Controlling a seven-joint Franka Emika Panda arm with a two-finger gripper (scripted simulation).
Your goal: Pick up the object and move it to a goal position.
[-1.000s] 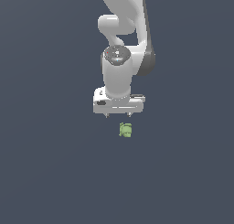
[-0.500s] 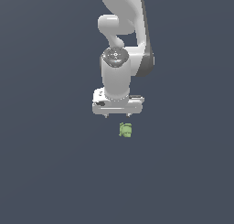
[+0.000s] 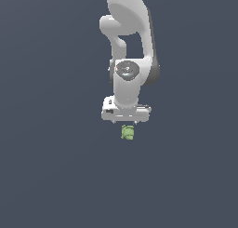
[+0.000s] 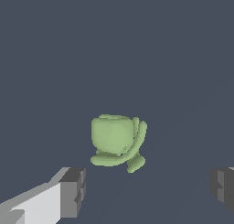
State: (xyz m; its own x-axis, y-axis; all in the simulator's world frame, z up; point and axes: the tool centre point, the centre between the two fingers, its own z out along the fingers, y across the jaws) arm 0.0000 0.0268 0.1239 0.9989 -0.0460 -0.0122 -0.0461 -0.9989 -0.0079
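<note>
In your wrist view the two fingertips point(image 4: 73, 193) come first: dark grey pads on white fingers, one at each lower side of the picture, well apart from one another. The jaws stand wide, far wider than the item between them, and nothing is held. Neither pad touches anything; bare grey surface shows around each of them.

Beyond the pads, and left of the gap's middle, you see the object point(image 4: 118, 143). It is light green and lumpy, a rounded block with curved ribs wrapping one side and a small lobe below. It rests on the plain dark surface point(image 4: 117, 45), clear of both fingers.

In the exterior view the gripper point(image 3: 125, 122) hangs pointing straight down under the white arm point(image 3: 126, 83), its wide white body level. The fingers are too small and dim here for you to read their spread, so rely on the wrist view for that. The object sits just below the gripper body, slightly towards the exterior view's right of its middle. You cannot tell from this view whether the fingertips reach as low as the object. The same dark surface fills the rest of the scene behind the arm
</note>
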